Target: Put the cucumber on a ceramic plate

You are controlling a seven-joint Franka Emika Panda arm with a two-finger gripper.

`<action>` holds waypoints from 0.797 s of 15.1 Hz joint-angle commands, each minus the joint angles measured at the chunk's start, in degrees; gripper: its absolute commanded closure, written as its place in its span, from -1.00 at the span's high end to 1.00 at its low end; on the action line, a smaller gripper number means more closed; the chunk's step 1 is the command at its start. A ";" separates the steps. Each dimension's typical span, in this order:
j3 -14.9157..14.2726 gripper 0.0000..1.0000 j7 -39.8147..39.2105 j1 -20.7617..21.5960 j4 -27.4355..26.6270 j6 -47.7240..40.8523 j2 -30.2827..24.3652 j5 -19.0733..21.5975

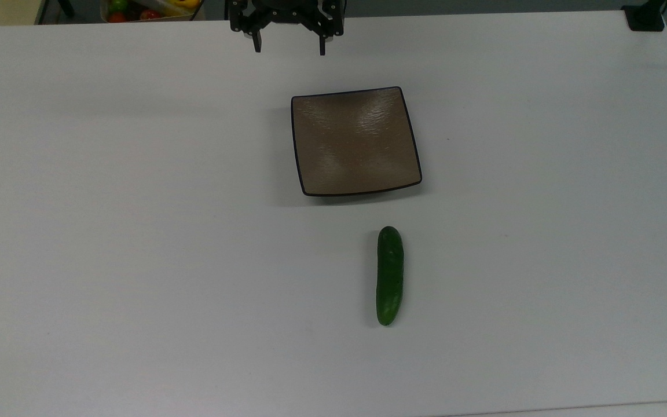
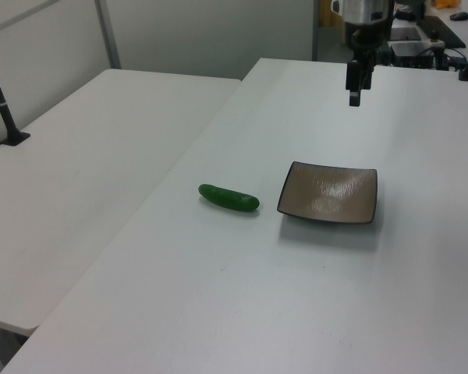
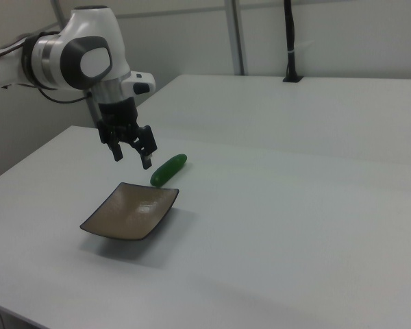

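Observation:
The dark green cucumber (image 1: 389, 275) lies flat on the white table, just below the plate in the top view; I also see the cucumber (image 2: 228, 197) (image 3: 168, 169) in the side views. The square brown-grey ceramic plate (image 1: 355, 141) (image 2: 328, 192) (image 3: 131, 210) sits bare near the table's middle. My gripper (image 1: 290, 45) (image 2: 354, 84) (image 3: 131, 155) hangs open in the air above the table's far edge, beyond the plate and well away from the cucumber, with nothing between its fingers.
A box of colourful fruit (image 1: 148, 8) sits past the table's top-left edge in the top view. A black clamp (image 1: 645, 17) grips the top-right corner. A second white table (image 2: 78, 164) stands alongside.

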 commanded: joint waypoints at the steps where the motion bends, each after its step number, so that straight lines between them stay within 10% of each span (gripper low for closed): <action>1: 0.12 1.00 -1.09 -0.77 -0.23 1.29 -1.04 -0.57; 12: 0.12 1.00 -0.30 -0.60 -0.22 1.98 -0.43 -0.49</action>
